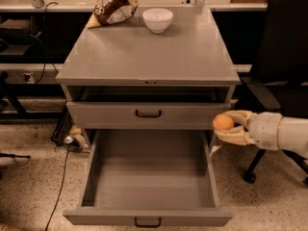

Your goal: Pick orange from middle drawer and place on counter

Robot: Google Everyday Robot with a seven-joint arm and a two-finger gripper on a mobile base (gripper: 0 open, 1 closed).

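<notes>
The orange [223,122] is small, round and held between the pale fingers of my gripper [229,126], which is shut on it. The gripper reaches in from the right, just outside the cabinet's right side, above the right wall of the open middle drawer [149,174] and below the counter's edge. The drawer is pulled far out and its plain grey floor is bare. The counter [149,49] is the flat grey top of the cabinet.
A white bowl [157,19] and a brown snack bag [113,7] sit at the counter's back. A slightly open drawer with a black handle [148,113] is above the open drawer. A black office chair [284,57] stands at the right. Cables lie on the floor at left.
</notes>
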